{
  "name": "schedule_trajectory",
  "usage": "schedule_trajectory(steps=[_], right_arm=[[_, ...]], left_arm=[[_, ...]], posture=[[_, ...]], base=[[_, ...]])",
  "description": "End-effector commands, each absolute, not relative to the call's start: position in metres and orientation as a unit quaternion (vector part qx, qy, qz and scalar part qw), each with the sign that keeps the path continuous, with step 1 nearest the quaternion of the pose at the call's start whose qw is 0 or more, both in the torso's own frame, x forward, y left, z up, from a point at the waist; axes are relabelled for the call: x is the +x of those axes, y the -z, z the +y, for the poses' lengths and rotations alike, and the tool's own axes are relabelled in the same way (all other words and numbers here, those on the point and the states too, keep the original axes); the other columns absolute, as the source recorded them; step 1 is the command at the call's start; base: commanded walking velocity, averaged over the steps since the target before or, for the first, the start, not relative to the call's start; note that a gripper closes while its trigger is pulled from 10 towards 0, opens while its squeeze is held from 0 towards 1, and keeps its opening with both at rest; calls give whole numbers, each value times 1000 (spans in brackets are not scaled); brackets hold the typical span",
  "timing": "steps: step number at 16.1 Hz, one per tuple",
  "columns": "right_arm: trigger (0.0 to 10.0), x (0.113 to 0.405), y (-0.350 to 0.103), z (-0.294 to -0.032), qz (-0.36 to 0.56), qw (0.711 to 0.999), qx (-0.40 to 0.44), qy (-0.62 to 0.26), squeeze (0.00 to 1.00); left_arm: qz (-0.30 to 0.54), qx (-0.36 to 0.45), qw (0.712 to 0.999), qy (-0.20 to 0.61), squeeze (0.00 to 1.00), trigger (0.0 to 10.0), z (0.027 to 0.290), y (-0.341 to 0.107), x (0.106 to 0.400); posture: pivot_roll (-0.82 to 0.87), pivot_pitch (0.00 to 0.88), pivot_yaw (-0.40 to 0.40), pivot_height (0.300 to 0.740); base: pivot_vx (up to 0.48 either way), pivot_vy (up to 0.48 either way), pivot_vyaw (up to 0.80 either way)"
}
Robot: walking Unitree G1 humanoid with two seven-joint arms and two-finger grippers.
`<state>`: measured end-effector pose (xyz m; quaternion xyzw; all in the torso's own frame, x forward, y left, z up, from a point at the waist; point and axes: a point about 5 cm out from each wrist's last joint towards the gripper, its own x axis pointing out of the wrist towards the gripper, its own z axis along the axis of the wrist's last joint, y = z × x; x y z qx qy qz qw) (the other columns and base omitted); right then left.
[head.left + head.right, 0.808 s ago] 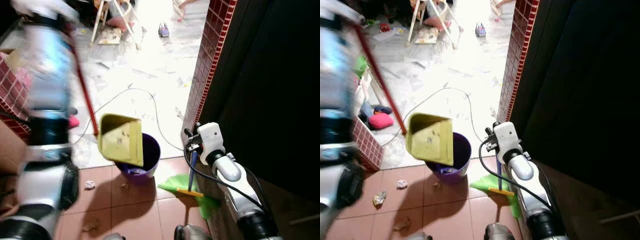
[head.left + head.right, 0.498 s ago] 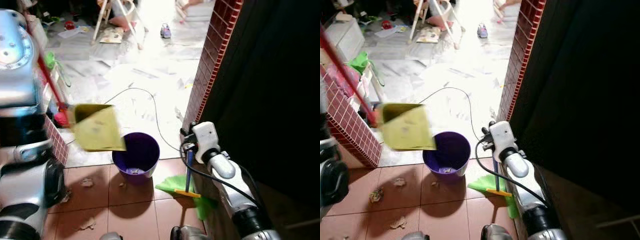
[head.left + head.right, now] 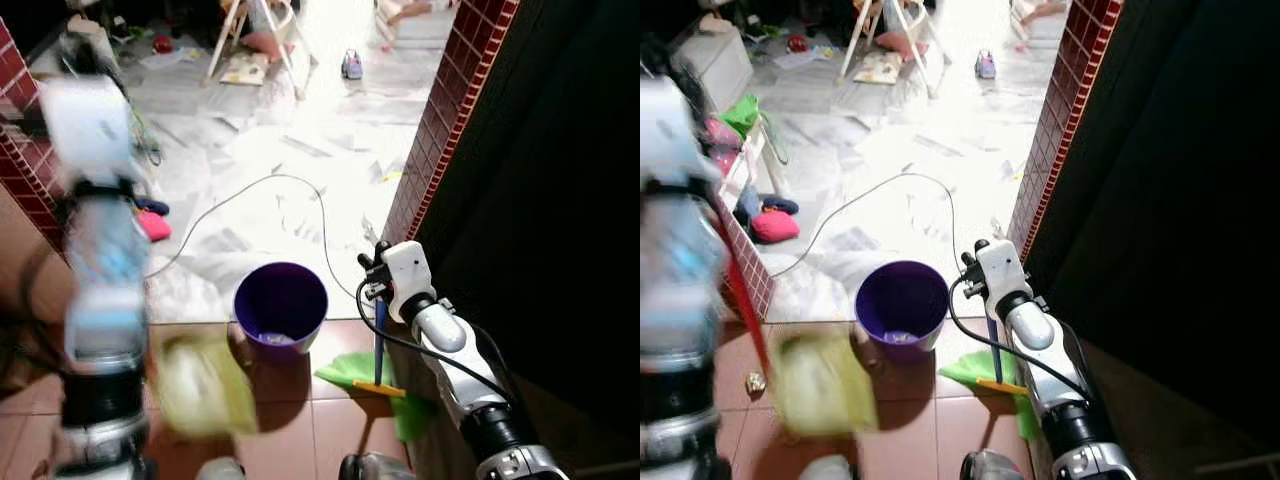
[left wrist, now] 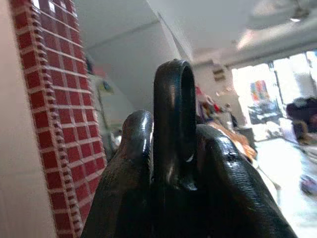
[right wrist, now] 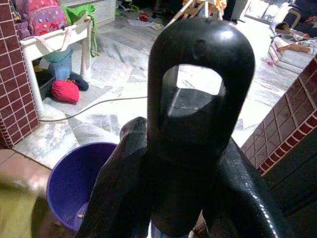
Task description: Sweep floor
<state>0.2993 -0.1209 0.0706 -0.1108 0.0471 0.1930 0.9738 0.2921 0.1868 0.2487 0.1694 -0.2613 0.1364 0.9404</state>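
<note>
The left tool (image 4: 171,163) is gripping the dustpan handle (image 4: 171,124), the yellow dustpan (image 3: 822,382) hanging blurred beside the purple bucket (image 3: 902,303). The right tool (image 5: 190,163) is clamping the broom handle (image 5: 198,124), its green broom (image 3: 385,385) resting on the floor's brown tiles.

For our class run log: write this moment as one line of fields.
left gripper: shut on dustpan handle | dustpan: low beside bucket, blurred | right gripper: shut on broom handle | broom: head on floor
</note>
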Motion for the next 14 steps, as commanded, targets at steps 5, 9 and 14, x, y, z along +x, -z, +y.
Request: schedule_trajectory(steps=[5,9,14], right_arm=[[10000,299,-65,-134,56,976,-125,-171,0],[10000,298,-68,-146,61,985,-92,-135,0],[10000,293,-71,-156,75,987,-76,-118,0]], left_arm=[[-138,169,965,-144,0,10000,185,-172,283],[-80,124,979,-137,0,10000,177,-142,280],[-67,107,985,-115,0,10000,166,-133,278]], posture=[[-19,0,-13,740],[-53,0,-6,740],[-66,0,6,740]], base=[[0,0,0],[0,0,0],[0,0,0]])
